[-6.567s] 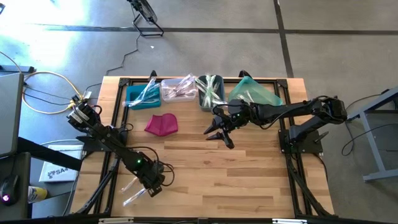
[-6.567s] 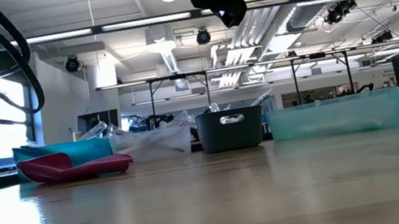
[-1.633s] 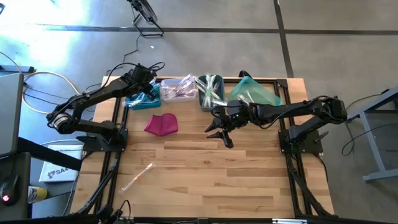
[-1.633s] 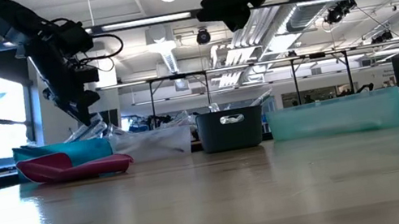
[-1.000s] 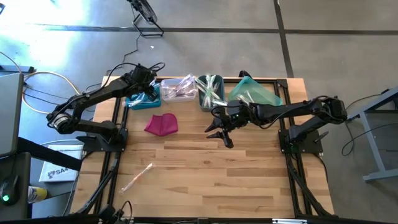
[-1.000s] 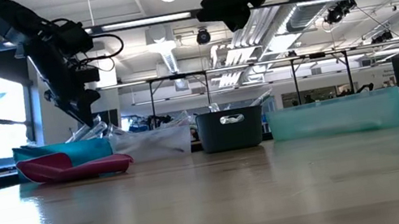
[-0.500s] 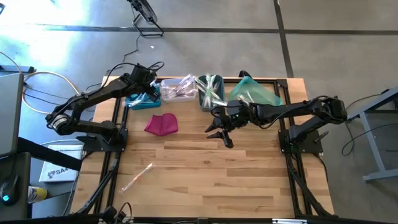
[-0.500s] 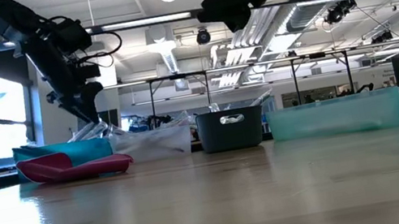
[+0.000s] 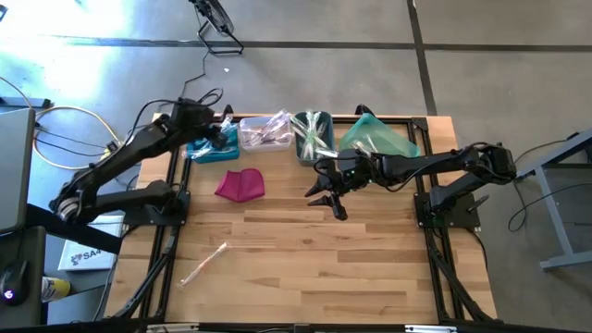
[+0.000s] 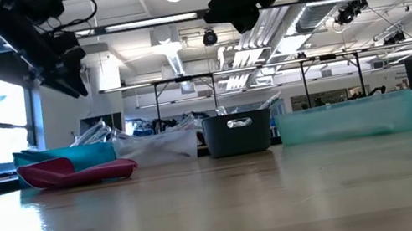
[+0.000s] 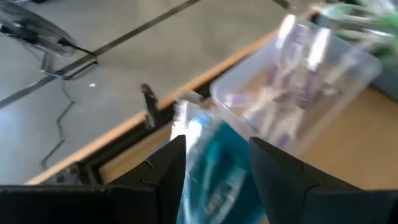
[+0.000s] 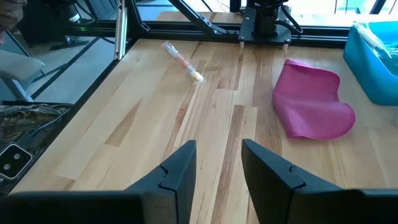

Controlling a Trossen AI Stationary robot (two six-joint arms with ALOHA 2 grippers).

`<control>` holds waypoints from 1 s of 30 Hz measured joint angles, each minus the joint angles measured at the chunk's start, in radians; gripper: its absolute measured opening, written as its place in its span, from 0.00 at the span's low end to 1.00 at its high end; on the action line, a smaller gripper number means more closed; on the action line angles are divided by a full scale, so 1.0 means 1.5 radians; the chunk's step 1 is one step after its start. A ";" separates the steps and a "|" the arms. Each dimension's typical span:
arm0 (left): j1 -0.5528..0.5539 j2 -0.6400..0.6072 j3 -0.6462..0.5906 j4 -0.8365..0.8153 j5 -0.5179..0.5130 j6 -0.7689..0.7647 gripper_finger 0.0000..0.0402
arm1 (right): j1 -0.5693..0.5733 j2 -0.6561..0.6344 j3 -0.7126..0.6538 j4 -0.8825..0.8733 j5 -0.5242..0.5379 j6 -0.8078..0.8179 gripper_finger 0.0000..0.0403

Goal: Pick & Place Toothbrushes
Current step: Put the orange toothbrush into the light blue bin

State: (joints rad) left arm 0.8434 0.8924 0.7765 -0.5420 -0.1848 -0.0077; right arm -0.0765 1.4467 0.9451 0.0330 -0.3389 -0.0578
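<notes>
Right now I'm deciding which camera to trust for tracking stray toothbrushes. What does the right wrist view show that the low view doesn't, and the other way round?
Only the right wrist view shows the loose toothbrush lying alone on the bare wood, plus the right claw, open and empty above the table.

Only the low view shows the row of bins complete: clear bin, dark grey bin and teal bin. It also shows the left arm raised above the blue bin's end.

Both show the magenta pouch and the blue bin.

Two dark, jointed arms, matte black throughout. Thin black cables looped just behind the left hand (image 9: 225,129). Slim, tapering black fingers (image 12: 179,171) on the right hand (image 9: 324,199).
</notes>
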 joint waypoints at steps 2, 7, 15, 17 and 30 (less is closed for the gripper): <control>-0.026 -0.025 0.000 -0.030 0.000 -0.013 0.43 | 0.000 0.000 0.000 0.000 0.002 0.000 0.30; -0.127 -0.053 0.000 -0.053 -0.024 -0.069 0.43 | 0.000 0.000 0.000 0.001 0.035 0.000 0.30; -0.321 -0.028 0.000 -0.055 -0.097 -0.141 0.42 | 0.000 0.000 0.000 0.001 0.048 0.006 0.30; -0.368 -0.019 0.000 -0.055 -0.109 -0.163 0.42 | 0.000 0.000 0.000 0.001 0.048 0.006 0.30; -0.593 0.047 0.000 -0.065 -0.129 -0.336 0.42 | 0.000 0.000 0.000 0.001 0.050 0.007 0.30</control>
State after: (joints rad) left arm -0.0456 0.9632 0.7769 -0.6394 -0.3782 -0.5120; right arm -0.0765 1.4467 0.9451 0.0338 -0.2638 -0.0475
